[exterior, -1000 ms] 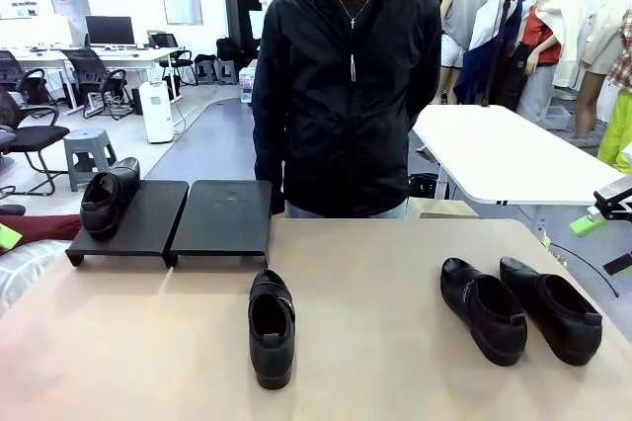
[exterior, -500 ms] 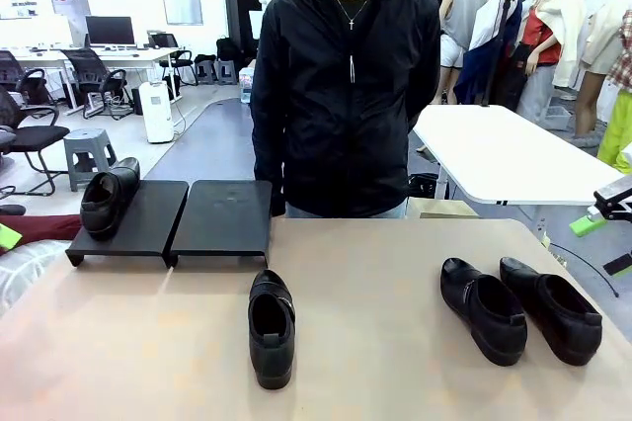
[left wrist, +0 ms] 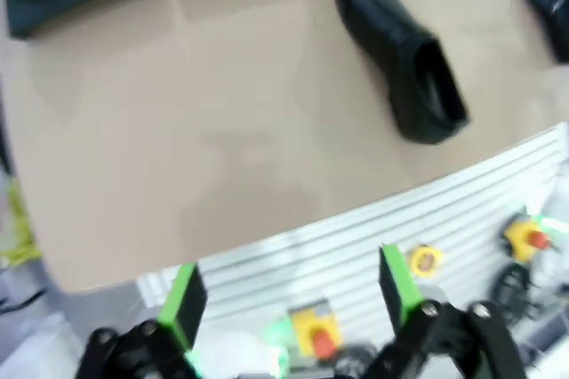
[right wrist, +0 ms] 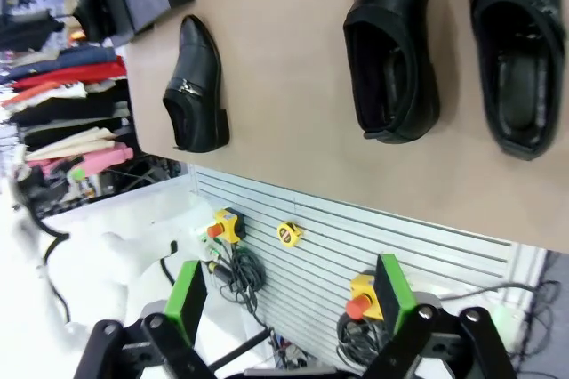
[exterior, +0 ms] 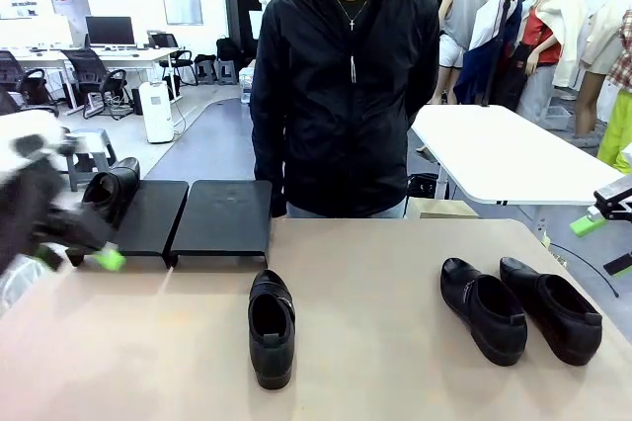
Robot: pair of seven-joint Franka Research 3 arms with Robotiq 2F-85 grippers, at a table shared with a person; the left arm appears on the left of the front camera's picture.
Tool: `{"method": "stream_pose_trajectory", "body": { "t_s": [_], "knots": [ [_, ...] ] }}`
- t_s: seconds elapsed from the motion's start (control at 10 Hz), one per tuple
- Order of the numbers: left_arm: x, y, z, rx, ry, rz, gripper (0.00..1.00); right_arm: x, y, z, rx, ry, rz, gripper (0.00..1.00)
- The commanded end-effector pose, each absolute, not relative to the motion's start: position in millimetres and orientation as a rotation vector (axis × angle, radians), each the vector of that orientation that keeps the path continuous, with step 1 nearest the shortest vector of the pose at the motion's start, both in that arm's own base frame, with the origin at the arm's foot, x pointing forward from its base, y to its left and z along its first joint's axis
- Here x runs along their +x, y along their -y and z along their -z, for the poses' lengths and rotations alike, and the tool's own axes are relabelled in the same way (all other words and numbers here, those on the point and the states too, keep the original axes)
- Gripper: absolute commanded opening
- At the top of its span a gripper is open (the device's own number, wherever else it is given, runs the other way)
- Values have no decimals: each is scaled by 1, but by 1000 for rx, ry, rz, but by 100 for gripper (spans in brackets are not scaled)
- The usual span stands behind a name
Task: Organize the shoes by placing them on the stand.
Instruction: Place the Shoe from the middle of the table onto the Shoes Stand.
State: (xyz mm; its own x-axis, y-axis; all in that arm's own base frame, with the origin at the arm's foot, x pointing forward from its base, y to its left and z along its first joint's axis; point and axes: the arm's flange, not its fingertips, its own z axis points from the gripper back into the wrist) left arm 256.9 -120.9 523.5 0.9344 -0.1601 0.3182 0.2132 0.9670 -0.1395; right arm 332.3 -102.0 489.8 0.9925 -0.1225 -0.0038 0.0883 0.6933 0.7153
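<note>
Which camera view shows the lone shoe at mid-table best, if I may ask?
The front view: the lone shoe is whole, sharp and near. The right wrist view shows it smaller; the left wrist view shows it blurred.

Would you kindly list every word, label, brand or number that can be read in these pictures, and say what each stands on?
No text can be read anywhere.
Wall poster at far left of the front view: a red mark, print too small.
Yellow button boxes below the table edge: markings too small.
Shoes and stand: no print shows.
</note>
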Motion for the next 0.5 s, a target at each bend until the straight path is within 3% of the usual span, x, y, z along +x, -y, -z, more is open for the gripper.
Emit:
{"method": "stream_pose_trajectory", "body": {
  "t_s": [0.0, 0.2, 0.4],
  "knots": [
    [240, 228, -493, -105, 209, 110, 100, 332, 104, -493, 792, 36, 122, 100],
    [243, 293, -466, -138, 88, 100, 100, 332, 104, -493, 792, 36, 122, 100],
    [251, 287, -467, -269, 21, 193, 100, 332, 104, -493, 792, 36, 122, 100]
  ]
}}
